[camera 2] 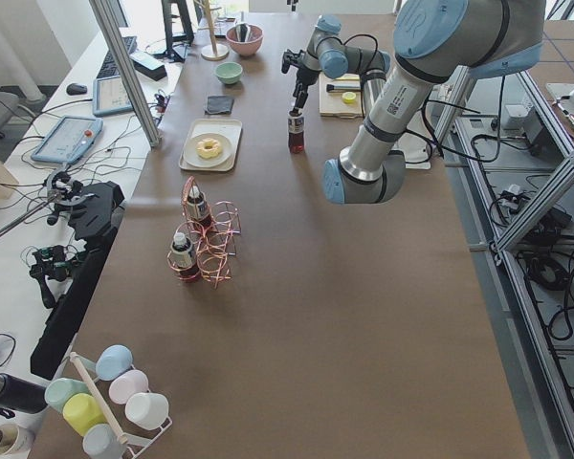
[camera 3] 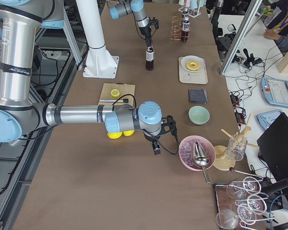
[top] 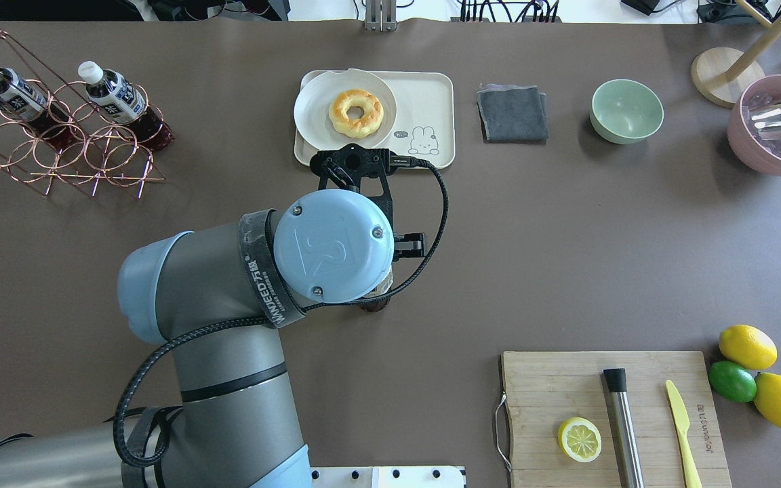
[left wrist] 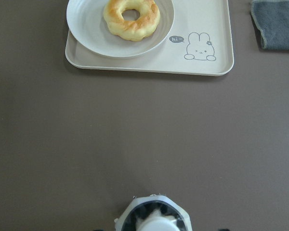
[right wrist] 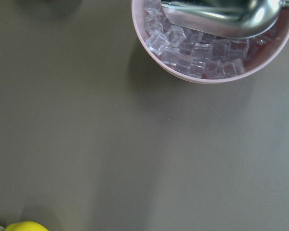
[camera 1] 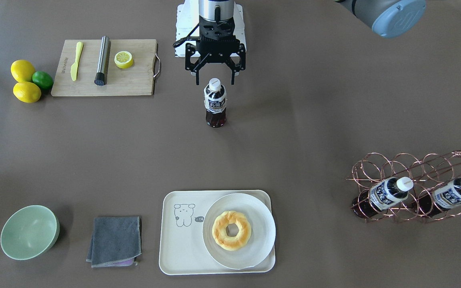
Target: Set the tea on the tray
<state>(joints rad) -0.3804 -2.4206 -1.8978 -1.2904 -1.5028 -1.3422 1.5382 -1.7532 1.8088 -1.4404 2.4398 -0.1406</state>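
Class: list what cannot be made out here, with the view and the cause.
- Overhead view: the left arm hides most of the tea.
- Front-facing view: the tea's label print is too small to read.
- Left wrist view: the bottom edge cuts off the tea.

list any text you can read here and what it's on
"hi~": speech bubble on the tray
"WANJEED": arm strap; the characters after it are unclear
tea bottle label: too blurred to read
cutting board print: too small to read
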